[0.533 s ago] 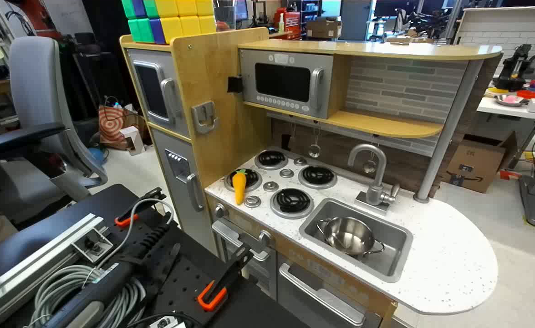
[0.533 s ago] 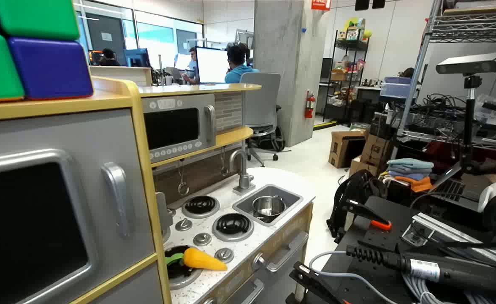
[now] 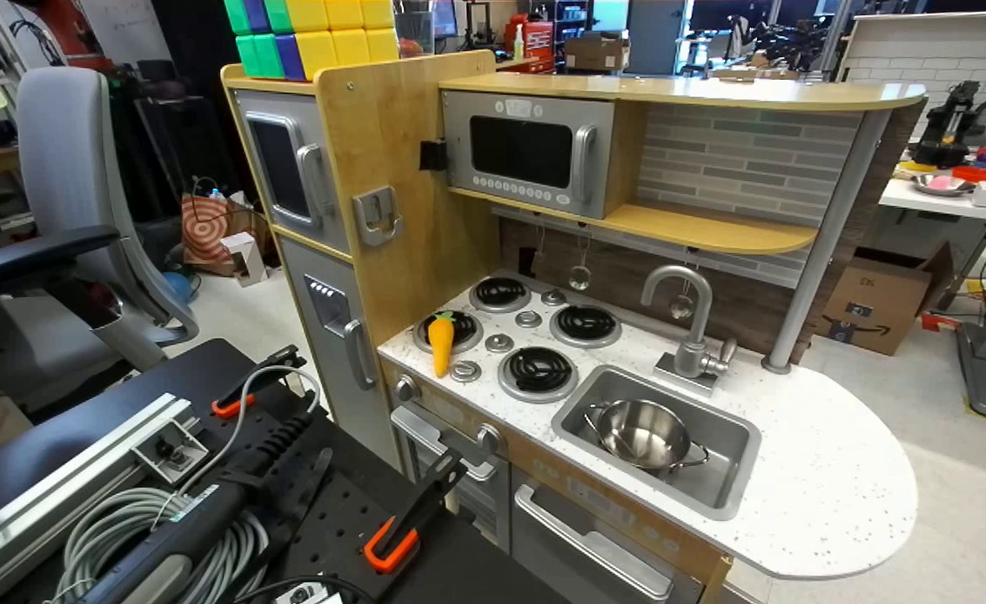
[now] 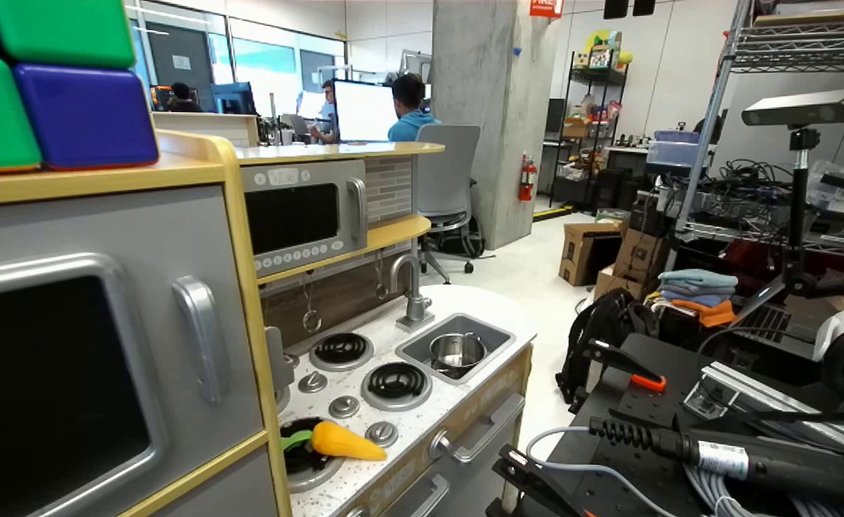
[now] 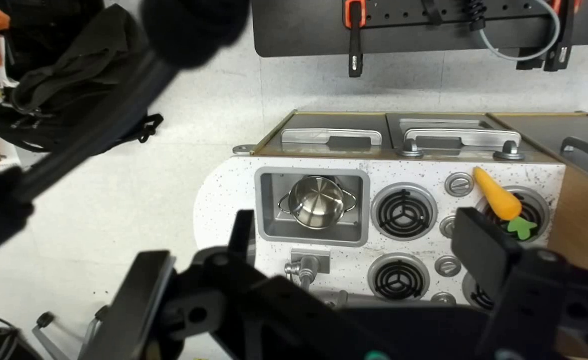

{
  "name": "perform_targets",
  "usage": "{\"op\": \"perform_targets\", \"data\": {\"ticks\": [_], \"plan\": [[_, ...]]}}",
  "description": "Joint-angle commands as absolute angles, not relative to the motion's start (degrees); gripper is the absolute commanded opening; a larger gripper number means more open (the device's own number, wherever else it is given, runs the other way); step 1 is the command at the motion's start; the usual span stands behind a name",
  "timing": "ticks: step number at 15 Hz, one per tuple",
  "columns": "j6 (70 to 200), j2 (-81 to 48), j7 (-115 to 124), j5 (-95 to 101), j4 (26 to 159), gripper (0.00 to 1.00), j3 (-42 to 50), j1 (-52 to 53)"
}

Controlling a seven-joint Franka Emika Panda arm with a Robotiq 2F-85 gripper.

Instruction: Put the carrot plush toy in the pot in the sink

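Note:
The carrot plush toy (image 5: 499,194), yellow-orange with a green tip, lies across the front burner by the tall cabinet. It shows in both exterior views (image 3: 440,344) (image 4: 346,440). The shiny silver pot (image 5: 317,202) stands upright inside the grey sink (image 5: 312,242), also seen in both exterior views (image 3: 644,434) (image 4: 457,352). My gripper (image 5: 355,225) is wide open and empty in the wrist view, high above the counter. Its right finger appears beside the carrot's green end and its left finger beside the sink. The exterior views do not show the gripper.
The silver faucet (image 3: 692,310) rises behind the sink. The microwave shelf (image 3: 711,226) overhangs the back of the counter, and the tall wooden cabinet (image 3: 413,210) stands by the carrot's burner. A black table (image 3: 358,503) with clamps and cables faces the kitchen.
The carrot, pot and sink have not moved. A person in the background of an exterior view has shifted slightly.

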State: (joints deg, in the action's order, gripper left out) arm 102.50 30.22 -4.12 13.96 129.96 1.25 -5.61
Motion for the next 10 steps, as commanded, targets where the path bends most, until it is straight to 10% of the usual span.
{"op": "perform_targets", "data": {"ticks": [1, 10], "plan": [[108.3, 28.4, -0.8, 13.9, 134.8, 1.00, 1.2, -4.2], [142.9, 22.8, 29.6, 32.3, 151.8, 1.00, -9.7, -10.4]]}}
